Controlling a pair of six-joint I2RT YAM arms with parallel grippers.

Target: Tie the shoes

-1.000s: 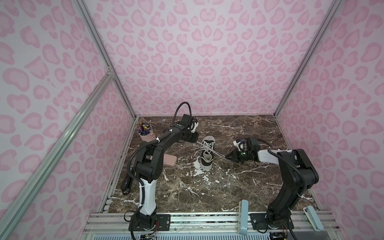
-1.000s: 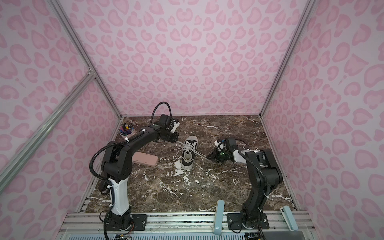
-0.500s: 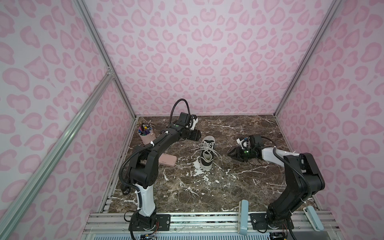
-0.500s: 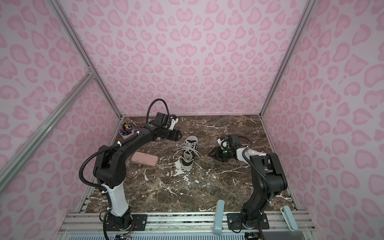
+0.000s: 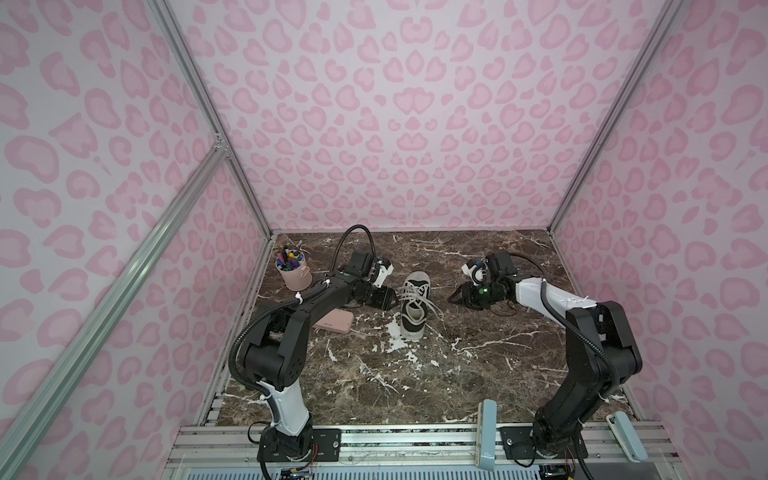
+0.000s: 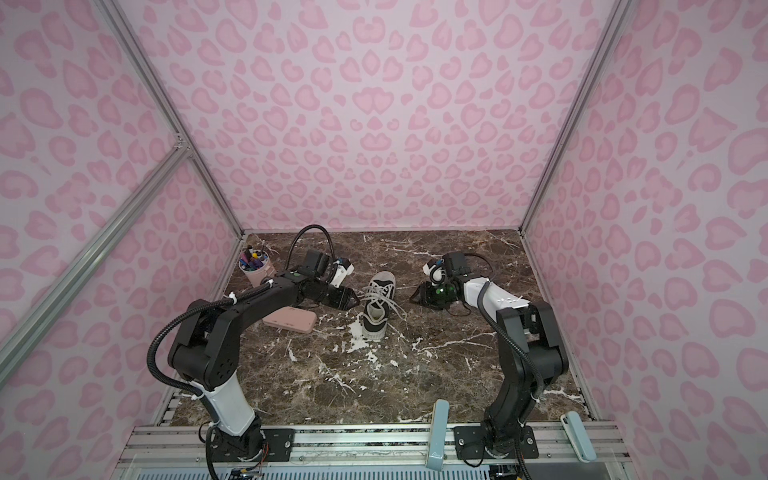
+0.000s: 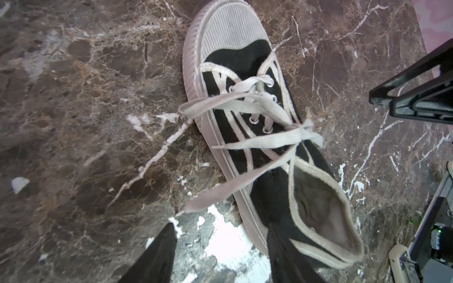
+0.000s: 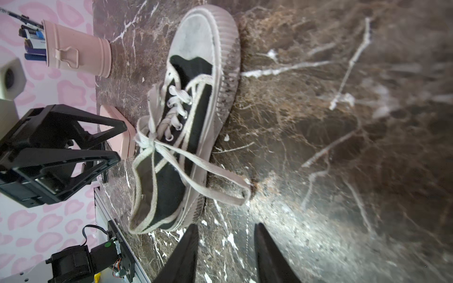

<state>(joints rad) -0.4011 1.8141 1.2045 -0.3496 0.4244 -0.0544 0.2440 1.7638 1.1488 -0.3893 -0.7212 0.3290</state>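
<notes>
In both top views a small black canvas sneaker (image 5: 413, 305) with white laces (image 5: 415, 291) stands upright near the middle of the brown marble counter (image 5: 457, 374), toe toward the back wall. The left end effector (image 5: 392, 297) sits just beside it on one side; the right end effector (image 5: 454, 296) is near it on the other. A flat pink case (image 5: 334, 322) lies under the left arm, and a pen pot (image 5: 294, 274) stands further back.

Left wrist view: the left end effector (image 7: 220, 257) is spread and empty; one finger (image 7: 289, 257) overlaps the sneaker's heel side (touching or not, I cannot tell). The laces meet in a knot (image 7: 304, 129) that looks like a bow; a free tail (image 7: 220, 193) trails over the sole edge, ending just short of the other finger.

Right wrist view: the right end effector (image 8: 225, 254) is likewise spread, with nothing between its fingers; a long loop (image 8: 220, 182) drapes over the sole onto the counter toward it.

The bow looks slack. A finger snagging the loop or the tail as an arm moves would probably pull it undone; so would pinching the tail by mistake. A sideways tug could also slide or tip this light sneaker on the smooth stone.
</notes>
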